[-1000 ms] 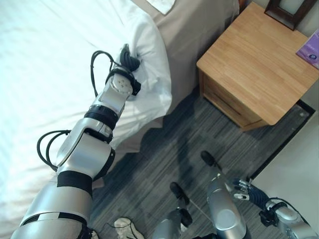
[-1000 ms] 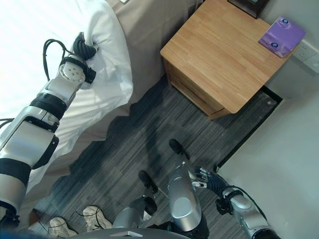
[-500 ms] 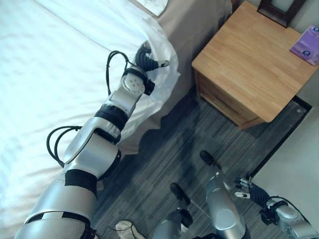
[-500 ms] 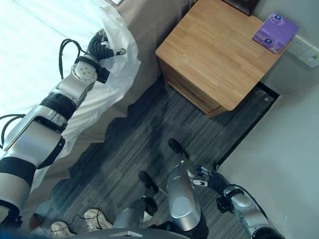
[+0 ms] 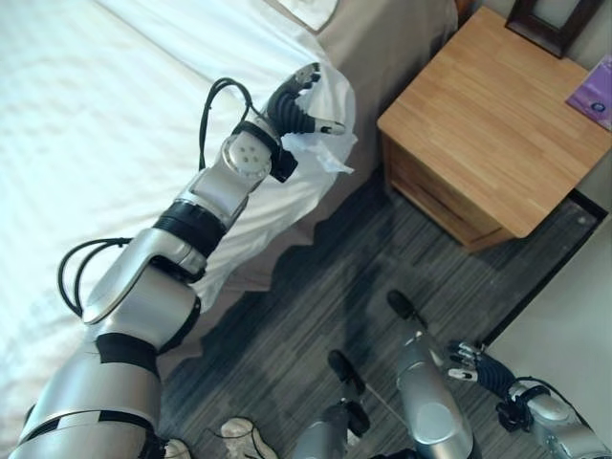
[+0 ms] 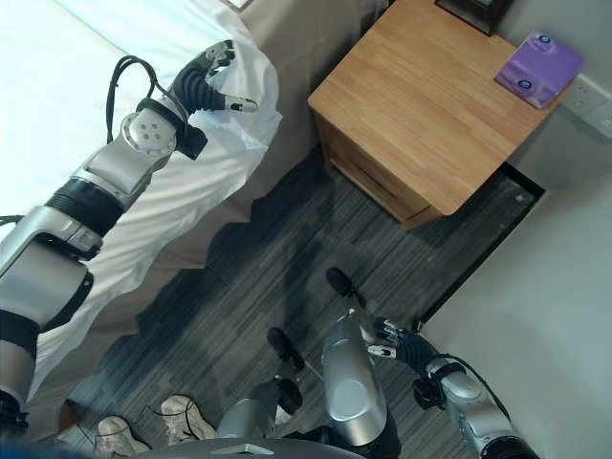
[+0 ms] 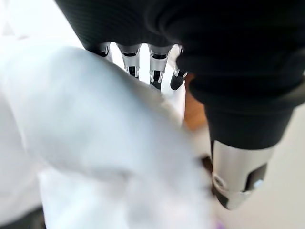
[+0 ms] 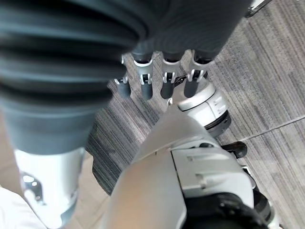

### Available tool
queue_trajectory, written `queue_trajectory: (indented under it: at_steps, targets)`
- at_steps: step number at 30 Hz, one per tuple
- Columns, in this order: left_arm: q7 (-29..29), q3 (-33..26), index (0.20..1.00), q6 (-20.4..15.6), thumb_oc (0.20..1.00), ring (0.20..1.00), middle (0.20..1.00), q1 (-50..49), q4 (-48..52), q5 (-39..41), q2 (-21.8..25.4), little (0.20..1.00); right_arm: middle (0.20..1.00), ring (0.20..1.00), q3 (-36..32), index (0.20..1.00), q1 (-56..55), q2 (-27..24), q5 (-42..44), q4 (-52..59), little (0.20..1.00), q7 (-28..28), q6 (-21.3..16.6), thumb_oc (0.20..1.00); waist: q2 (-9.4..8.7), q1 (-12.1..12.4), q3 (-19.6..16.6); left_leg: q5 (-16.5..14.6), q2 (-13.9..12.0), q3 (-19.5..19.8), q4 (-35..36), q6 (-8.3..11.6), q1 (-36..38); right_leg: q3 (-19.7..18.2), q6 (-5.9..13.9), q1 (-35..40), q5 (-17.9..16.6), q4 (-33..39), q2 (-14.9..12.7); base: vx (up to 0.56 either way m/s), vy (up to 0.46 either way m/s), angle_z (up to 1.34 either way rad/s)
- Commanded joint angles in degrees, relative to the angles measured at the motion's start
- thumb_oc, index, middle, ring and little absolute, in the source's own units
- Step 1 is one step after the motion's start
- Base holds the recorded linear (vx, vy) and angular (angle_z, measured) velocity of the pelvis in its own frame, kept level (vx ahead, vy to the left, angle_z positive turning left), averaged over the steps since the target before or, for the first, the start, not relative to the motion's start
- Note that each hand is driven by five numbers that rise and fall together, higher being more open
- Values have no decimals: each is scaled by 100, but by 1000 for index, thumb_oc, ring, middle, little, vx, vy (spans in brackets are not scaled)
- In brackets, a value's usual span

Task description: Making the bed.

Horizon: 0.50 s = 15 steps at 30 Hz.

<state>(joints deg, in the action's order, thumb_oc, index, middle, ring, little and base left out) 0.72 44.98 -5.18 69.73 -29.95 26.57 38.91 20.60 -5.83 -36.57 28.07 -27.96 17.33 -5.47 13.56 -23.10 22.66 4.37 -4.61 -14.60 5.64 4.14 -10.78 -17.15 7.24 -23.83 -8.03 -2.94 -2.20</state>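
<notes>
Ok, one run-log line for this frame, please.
task: making the bed | left hand: open, fingers spread over corner of white bed sheet | right hand: idle, low beside robot | nearby: light wooden nightstand

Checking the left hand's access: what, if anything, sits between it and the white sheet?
Nothing visible does. The left hand is already at the white sheet by the bed's corner, fingers extended.

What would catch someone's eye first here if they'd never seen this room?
The left hand, fingers open, reaching over the bunched corner of the white sheet at the bed's edge. Beside the bed stands a wooden nightstand with a purple booklet on its far corner.
</notes>
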Motion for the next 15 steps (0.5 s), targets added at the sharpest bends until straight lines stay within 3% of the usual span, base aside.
queue_trajectory:
  at_steps: [1, 9, 13, 15]
  targets:
    - [431, 62, 1000, -752, 1000, 1000, 1000, 237, 536, 422, -670, 1000, 1000, 1000, 31, 1000, -381, -99, 32, 163, 1000, 138, -134, 1000, 182, -251, -70, 628, -85, 60, -64, 192, -440, 101, -321, 172, 238, -285, 643, -8, -10, 21]
    - [518, 303, 1000, -893, 1000, 1000, 1000, 303, 1549, 659, -294, 1000, 1000, 1000, 0, 1000, -441, -10, -12, 67, 1000, 98, -195, 1000, 155, -134, -154, 617, -81, 84, -64, 192, -389, 167, -308, 260, 246, -254, 609, 1, -6, -1]
    - [430, 21, 1000, -998, 1000, 1000, 1000, 136, 1789, 1030, -210, 1000, 1000, 1000, -31, 1000, -528, 8, -32, 19, 1000, 116, -220, 1000, 163, -70, -207, 621, -78, 122, -64, 194, -377, 189, -318, 287, 252, -237, 594, -7, -2, 5]
    - [279, -473, 1000, -1130, 1000, 1000, 1000, -104, 1728, 1411, -375, 1000, 1000, 1000, -34, 1000, -543, 38, -21, -53, 1000, 123, -259, 1000, 147, -55, -221, 624, -80, 125, -64, 201, -364, 207, -330, 290, 261, -242, 596, -18, -2, 5]
